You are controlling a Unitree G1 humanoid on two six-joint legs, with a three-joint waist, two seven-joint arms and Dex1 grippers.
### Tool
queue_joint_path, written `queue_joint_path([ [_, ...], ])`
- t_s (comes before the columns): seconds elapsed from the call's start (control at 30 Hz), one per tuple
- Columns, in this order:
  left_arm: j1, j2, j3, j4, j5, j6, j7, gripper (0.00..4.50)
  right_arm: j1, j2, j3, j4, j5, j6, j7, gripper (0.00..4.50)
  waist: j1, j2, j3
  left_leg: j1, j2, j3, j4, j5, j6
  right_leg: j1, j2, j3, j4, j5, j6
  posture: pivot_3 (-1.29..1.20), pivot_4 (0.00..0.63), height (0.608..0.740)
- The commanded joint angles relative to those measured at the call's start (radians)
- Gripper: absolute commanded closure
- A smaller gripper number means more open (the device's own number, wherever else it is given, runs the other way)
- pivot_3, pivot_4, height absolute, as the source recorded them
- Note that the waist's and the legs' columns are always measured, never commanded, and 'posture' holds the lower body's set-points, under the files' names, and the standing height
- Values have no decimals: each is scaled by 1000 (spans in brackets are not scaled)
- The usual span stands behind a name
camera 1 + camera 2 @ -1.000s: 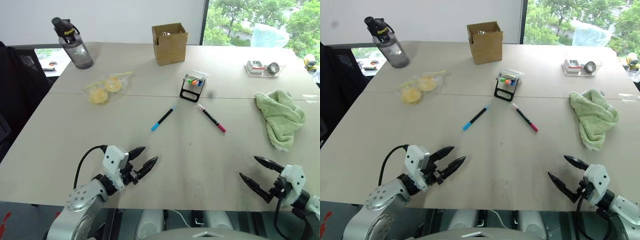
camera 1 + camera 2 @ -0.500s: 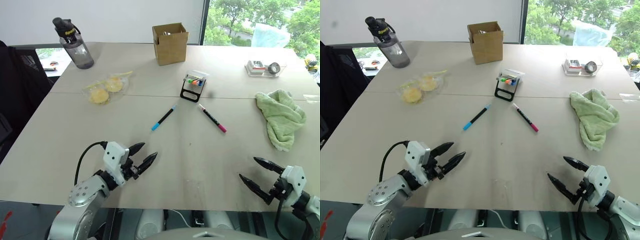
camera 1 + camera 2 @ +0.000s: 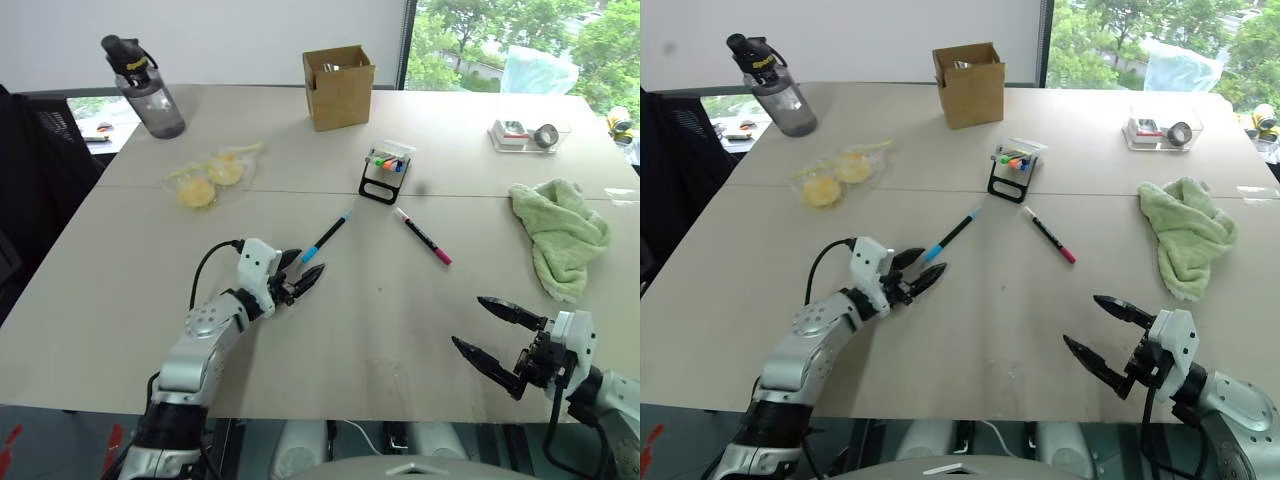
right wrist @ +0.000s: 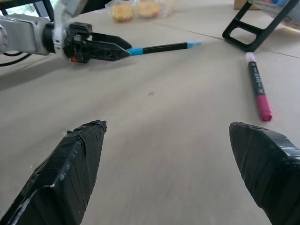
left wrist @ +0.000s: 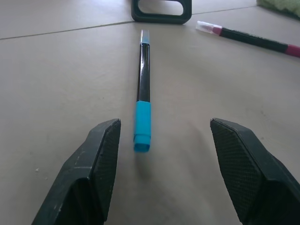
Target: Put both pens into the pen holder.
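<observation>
Now left gripper (image 3: 305,275) open, just short of blue-ended pen (image 3: 327,236).

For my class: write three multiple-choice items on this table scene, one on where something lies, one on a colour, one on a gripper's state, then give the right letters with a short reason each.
1. Where does the blue-ended pen lie?
A. In the pen holder
B. On the table, just ahead of the left gripper
C. Inside the cardboard box

2. What colour is the towel?
A. Green
B. Red
C. Black

3. How does the left gripper stand?
A. Shut on the blue-ended pen
B. Shut on nothing
C. Open, its fingers to either side of the pen's near end

Key: 1 B, the pen lies flat on the table before the fingertips. 2 A, the crumpled cloth is light green. 3 C, the left wrist view shows a wide gap with the pen untouched.
</observation>
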Motion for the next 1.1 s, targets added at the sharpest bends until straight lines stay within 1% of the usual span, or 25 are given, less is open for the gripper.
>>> queue_joint_path([
  [0.03,-75,1,-30,136,60,-54,-27,1340,-33,-2,3,-84,6,28,-50,25,0,0,-1,0,-1,0,0,0,0,0,3,0,0,0,0,0,150,736],
  [0.17,-128,2,-68,262,109,-97,-78,1340,-41,4,4,-100,1,46,-79,25,4,1,-3,0,-1,0,0,0,0,1,3,0,0,1,-1,0,150,736],
  [0.27,-151,-3,-84,324,122,-115,-122,1340,-33,6,-1,-98,-8,45,-89,25,9,7,-7,2,-1,0,0,0,0,2,2,0,0,0,0,0,150,736],
  [0.33,-161,-4,-89,345,126,-121,-145,1340,-26,6,-4,-99,-11,43,-92,25,9,9,-10,3,-1,0,0,0,0,3,2,0,1,-1,3,0,150,736],
  [0.37,-166,-4,-88,356,129,-125,-150,1876,-23,6,-4,-99,-13,41,-94,0,9,10,-11,3,-1,0,0,0,0,4,2,0,1,-1,3,0,150,736],
  [0.43,-173,-6,-86,367,135,-132,-154,2621,-18,7,-2,-101,-16,38,-97,0,9,12,-12,6,-1,0,0,0,0,5,2,1,1,-1,3,0,150,736],
  [0.57,-175,-13,-77,362,133,-130,-154,4444,-14,9,2,-101,-21,34,-101,0,9,13,-13,9,-1,1,0,0,0,8,3,1,1,-2,3,0,150,736],
  [0.73,-168,-23,-60,342,123,-129,-146,4444,-22,8,3,-96,-26,36,-103,0,9,13,-13,9,-1,1,0,0,0,8,2,2,1,-2,3,0,150,736],
  [0.9,-139,-42,-16,281,92,-151,-137,4444,-38,1,2,-88,-32,51,-109,0,4,12,-13,9,-1,1,0,0,0,8,-1,2,1,-2,3,0,150,736],
  [1.03,-99,-65,30,183,24,-144,-152,4444,-57,-1,14,-82,-39,77,-120,0,-1,11,-13,7,-1,1,0,0,1,7,-3,1,0,-2,3,0,150,736],
  [1.1,-61,-81,60,90,-63,-107,-176,4444,-82,16,15,-88,-14,124,-159,0,-3,9,-11,2,-1,1,0,0,1,3,-3,1,0,-1,3,0,150,736],
])
